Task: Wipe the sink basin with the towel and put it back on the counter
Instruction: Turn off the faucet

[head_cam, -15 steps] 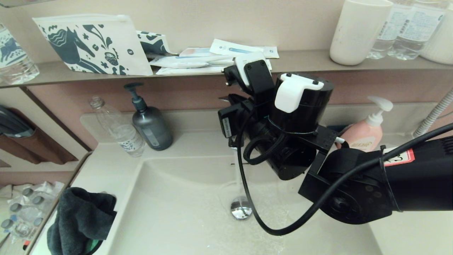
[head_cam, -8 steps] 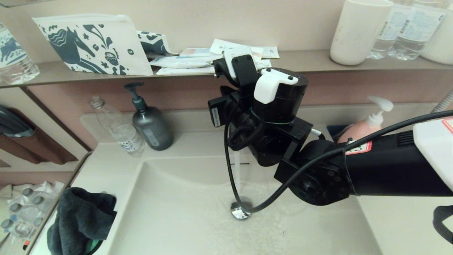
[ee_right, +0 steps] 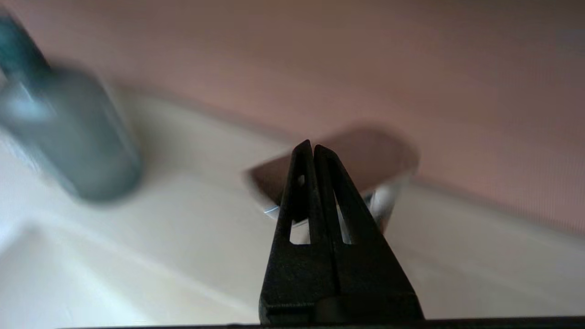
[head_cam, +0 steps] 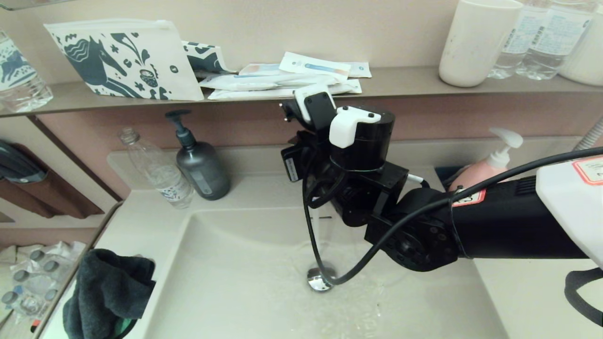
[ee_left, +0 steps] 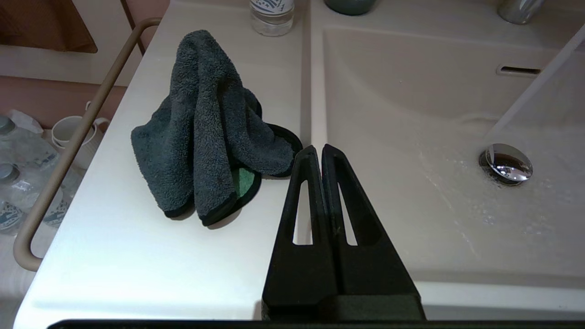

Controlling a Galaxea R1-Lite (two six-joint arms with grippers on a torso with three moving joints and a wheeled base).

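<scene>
The dark grey towel (head_cam: 110, 292) with green trim lies crumpled on the off-white counter (head_cam: 136, 221), left of the sink basin (head_cam: 235, 282). Water runs in a thin stream (head_cam: 316, 233) onto the chrome drain plug (head_cam: 320, 280). In the left wrist view my left gripper (ee_left: 318, 148) is shut and empty over the basin's left rim, just right of the towel (ee_left: 205, 123). My right arm reaches in over the basin's back edge. In the right wrist view the right gripper (ee_right: 313, 145) is shut, its tips at the chrome tap (ee_right: 388, 196).
A grey pump bottle (head_cam: 200, 167) and a clear plastic bottle (head_cam: 158, 172) stand at the counter's back left, a pink soap dispenser (head_cam: 490, 172) at the back right. The wall shelf above holds a pouch, sachets and a white cup (head_cam: 476, 42). A rail (ee_left: 68, 151) runs along the counter's left side.
My right wrist has moved left and then lowered a little over the tap. The water stream looks thinner. The towel has not moved.
</scene>
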